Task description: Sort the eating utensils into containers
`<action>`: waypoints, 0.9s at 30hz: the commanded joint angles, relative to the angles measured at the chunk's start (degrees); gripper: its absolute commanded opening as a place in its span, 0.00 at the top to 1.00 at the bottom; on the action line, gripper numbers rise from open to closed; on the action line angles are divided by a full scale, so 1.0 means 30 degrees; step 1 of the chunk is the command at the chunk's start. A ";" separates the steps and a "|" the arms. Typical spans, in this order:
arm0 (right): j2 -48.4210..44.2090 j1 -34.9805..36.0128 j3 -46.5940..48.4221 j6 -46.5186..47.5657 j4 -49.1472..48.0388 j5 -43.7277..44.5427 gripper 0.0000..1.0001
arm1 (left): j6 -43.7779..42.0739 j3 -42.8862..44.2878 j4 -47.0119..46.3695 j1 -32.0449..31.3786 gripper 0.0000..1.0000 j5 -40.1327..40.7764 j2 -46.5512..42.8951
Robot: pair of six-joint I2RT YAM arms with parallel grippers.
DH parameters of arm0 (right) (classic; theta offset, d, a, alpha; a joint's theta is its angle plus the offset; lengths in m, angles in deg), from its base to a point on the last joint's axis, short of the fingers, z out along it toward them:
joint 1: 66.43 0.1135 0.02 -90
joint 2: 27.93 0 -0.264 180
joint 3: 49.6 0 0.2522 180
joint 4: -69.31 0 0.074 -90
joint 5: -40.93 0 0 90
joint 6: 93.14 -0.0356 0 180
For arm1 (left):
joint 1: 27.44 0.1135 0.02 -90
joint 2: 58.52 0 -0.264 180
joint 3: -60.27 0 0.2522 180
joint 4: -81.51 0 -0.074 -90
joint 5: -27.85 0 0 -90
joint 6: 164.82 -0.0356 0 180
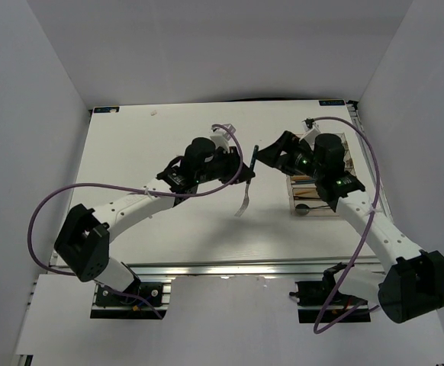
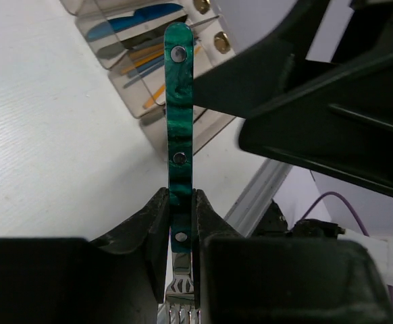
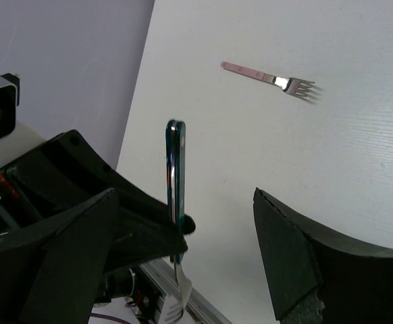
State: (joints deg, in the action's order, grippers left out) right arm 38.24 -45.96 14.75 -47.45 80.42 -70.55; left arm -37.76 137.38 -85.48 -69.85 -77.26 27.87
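Top external: both arms reach over the table (image 1: 130, 152) and meet mid-air beside the tray (image 2: 132, 101). Left pincer (image 2: 181, 209) clamps the teal fork (image 2: 179, 121) at its neck, handle out, likely for a handover. Right pincer (image 3: 183, 196) gapes wide, fingers either side of the handle, no contact seen. Pink fork (image 3: 267, 77) lies on the table.

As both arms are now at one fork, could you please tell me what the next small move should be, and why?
Probably close the right pincer on the teal-handled fork. The left pincer grips that fork low down, just above the tines, with the handle pointing away from it. The handle stands between the right pincer's open fingers, clear of both, which looks like a handover.
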 commanded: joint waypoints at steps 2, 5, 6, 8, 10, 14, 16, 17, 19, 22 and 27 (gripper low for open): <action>0.0939 0.0967 0.1885 0.1001 0.1959 0.1794 0.16 | 0.0977 0.0503 -0.1331 -0.0422 1.00 -0.1026 0.0089; 0.1467 0.1349 0.2297 0.0944 0.2204 0.2002 0.19 | 0.0860 0.0738 -0.1243 -0.0774 1.00 -0.1026 0.0236; 0.1613 0.1467 0.2414 0.0886 0.2175 0.1973 0.24 | 0.0860 0.0767 -0.1272 -0.0832 1.00 -0.1113 0.0266; 0.1994 0.1759 0.2560 0.0710 0.2291 0.1914 0.39 | 0.0802 0.0797 -0.1301 -0.0979 1.00 -0.1260 0.0383; 0.2112 0.1907 0.2678 0.0389 0.2438 0.1914 0.69 | 0.0656 0.0797 -0.1156 -0.1008 1.00 -0.1027 0.0383; 0.1703 0.2025 0.2298 -0.0256 0.2057 0.2235 1.00 | 0.0070 0.1350 -0.0309 -0.0980 0.99 -0.0499 0.0383; 0.1644 0.1996 0.2646 -0.0229 0.2494 0.3082 1.00 | -0.0719 0.1819 0.0859 -0.0980 0.74 0.0314 0.0325; 0.1673 0.1676 0.2881 -0.0170 0.2874 0.3608 1.00 | -0.0983 0.2083 0.1534 -0.0979 0.60 0.0930 0.0209; 0.1732 0.0916 0.3205 -0.0344 0.3694 0.4986 1.00 | -0.1657 0.2612 0.3789 -0.1009 0.06 0.2393 -0.0490; 0.1731 -0.1718 0.2973 -0.1602 0.3262 0.6715 1.00 | -0.2536 0.2905 0.6747 -0.0980 0.02 0.6199 -0.2070; 0.2842 -0.5997 0.3349 -0.4496 0.3171 1.1045 1.00 | -0.4378 0.1650 0.9738 -0.0979 0.02 0.9547 -0.5061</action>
State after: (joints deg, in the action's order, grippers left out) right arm 45.32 -59.36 21.50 -54.25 90.67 -48.14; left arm -45.74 143.46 -64.41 -72.72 -57.85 20.27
